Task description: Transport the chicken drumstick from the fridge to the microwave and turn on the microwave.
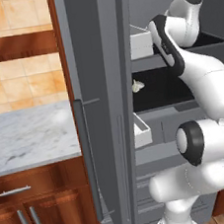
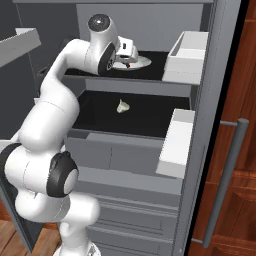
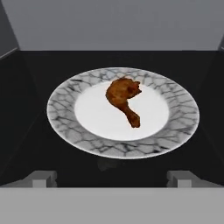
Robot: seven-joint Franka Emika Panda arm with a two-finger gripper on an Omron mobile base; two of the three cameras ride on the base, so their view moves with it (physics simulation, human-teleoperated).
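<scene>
While the gripper hung wide open and empty above the plate on the upper shelf of the fridge, the chicken drumstick lay at its centre; descending straight over the meaty end and straddling it would probably grip best.
</scene>
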